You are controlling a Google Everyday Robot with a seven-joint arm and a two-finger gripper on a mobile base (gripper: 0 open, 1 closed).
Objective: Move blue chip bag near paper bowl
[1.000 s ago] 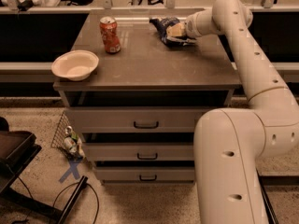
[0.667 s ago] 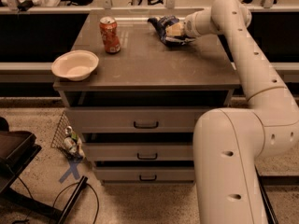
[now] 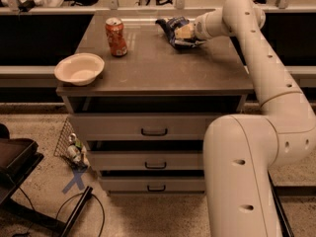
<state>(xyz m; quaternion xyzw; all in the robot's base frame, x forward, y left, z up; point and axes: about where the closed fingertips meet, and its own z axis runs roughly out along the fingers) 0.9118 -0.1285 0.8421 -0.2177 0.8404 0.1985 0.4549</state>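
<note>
Holding the blue chip bag (image 3: 168,26) tight, the gripper (image 3: 185,32) sits at the back of the table (image 3: 163,70). The paper bowl (image 3: 79,69) is far off, front left. The slippery bag could drop, or bump the soda can (image 3: 116,37) over.

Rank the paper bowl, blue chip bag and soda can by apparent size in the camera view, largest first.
1-2. Paper bowl and blue chip bag: about alike; the bowl sits nearer the camera, and the gripper at the back right of the table covers part of the bag.
3. Soda can, smallest.
</note>
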